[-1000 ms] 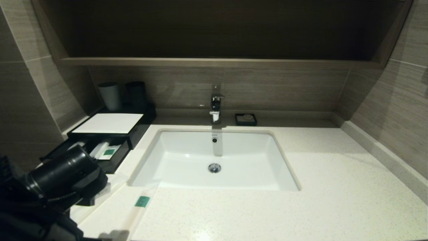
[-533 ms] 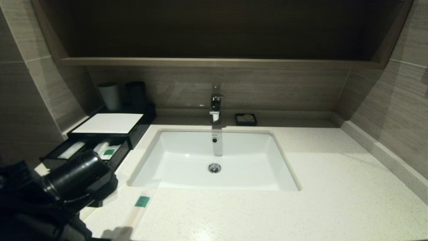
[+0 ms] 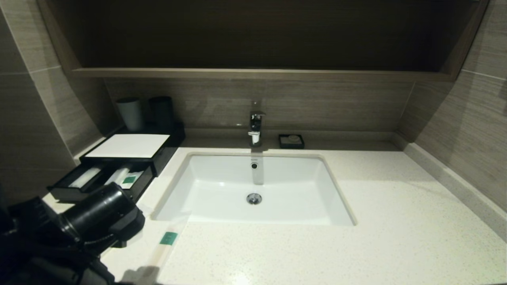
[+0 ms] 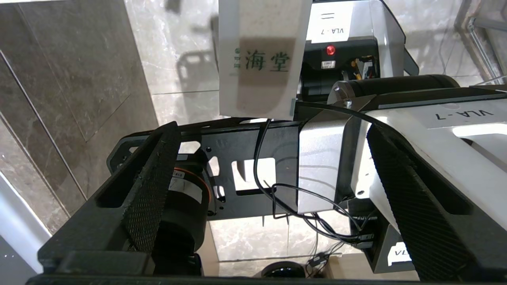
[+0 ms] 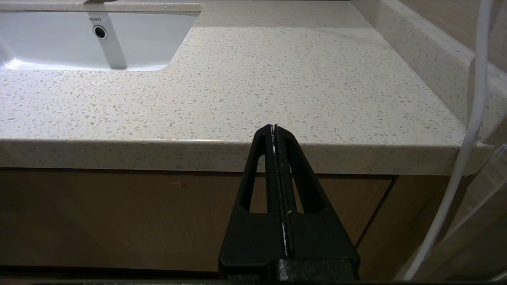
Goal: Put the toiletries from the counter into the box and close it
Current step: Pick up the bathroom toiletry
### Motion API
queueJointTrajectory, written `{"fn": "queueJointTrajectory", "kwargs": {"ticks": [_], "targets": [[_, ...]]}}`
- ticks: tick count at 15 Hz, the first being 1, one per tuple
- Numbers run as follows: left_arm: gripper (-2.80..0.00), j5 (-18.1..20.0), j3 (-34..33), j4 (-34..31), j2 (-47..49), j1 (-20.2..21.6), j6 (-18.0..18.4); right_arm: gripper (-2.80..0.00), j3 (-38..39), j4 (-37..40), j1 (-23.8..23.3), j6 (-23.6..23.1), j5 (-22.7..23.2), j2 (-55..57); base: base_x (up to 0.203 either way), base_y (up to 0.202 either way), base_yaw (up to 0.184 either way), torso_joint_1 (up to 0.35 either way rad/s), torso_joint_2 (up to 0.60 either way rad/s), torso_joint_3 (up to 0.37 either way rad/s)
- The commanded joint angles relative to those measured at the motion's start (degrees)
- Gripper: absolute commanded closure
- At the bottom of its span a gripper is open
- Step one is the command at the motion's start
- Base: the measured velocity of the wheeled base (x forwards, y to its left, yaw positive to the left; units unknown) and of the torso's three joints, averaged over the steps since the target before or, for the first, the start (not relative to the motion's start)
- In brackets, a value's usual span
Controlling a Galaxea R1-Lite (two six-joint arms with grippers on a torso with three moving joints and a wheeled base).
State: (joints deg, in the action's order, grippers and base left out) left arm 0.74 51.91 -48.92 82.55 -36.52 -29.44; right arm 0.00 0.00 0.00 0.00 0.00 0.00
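Observation:
The black box [image 3: 128, 145] with a white top stands at the counter's [image 3: 396, 221] back left. Its front drawer [image 3: 67, 193] is pulled out and holds two wrapped packets [image 3: 85, 177], one with a green label [image 3: 129, 180]. A long thin packet [image 3: 168, 238] lies on the counter left of the sink, reaching the front edge. My left arm [image 3: 99, 215] hangs over the counter's front left corner, beside that packet. In the left wrist view my left gripper [image 4: 270, 130] is open and empty, facing my own base; a frosted packet [image 4: 261, 59] shows beyond it. My right gripper [image 5: 274, 127] is shut and empty, in front of the counter's front edge.
The white sink [image 3: 253, 174] is set in the middle, with the faucet [image 3: 255, 126] and a small black soap dish [image 3: 291, 141] behind it. Two cups [image 3: 130, 114] stand behind the box. Tiled walls close both sides. A white cable [image 5: 471, 118] hangs by the right gripper.
My left arm has moved right, off the drawer, towards the long packet on the counter. More of the drawer and its left packet now show. The right arm has not moved.

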Motion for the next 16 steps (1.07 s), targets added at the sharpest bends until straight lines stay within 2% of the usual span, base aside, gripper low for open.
{"fn": "queueJointTrajectory", "kwargs": {"ticks": [1, 6, 16], "targets": [[-2.8, 0.05, -0.14, -0.3, 0.25, -0.04, -0.18, 0.0, 0.0, 0.0, 0.0, 0.0, 0.0, 0.0, 0.0, 0.0, 0.0, 0.0, 0.0, 0.0], [-2.8, -0.13, -2.31, 2.9, 0.7, -0.04, -0.18, 0.0, 0.0, 0.0, 0.0, 0.0, 0.0, 0.0, 0.0, 0.0, 0.0, 0.0, 0.0, 0.0], [-2.8, -0.12, -2.69, 3.3, 0.59, 0.05, -0.27, 0.0, 0.0, 0.0, 0.0, 0.0, 0.0, 0.0, 0.0, 0.0, 0.0, 0.0, 0.0, 0.0]]}}
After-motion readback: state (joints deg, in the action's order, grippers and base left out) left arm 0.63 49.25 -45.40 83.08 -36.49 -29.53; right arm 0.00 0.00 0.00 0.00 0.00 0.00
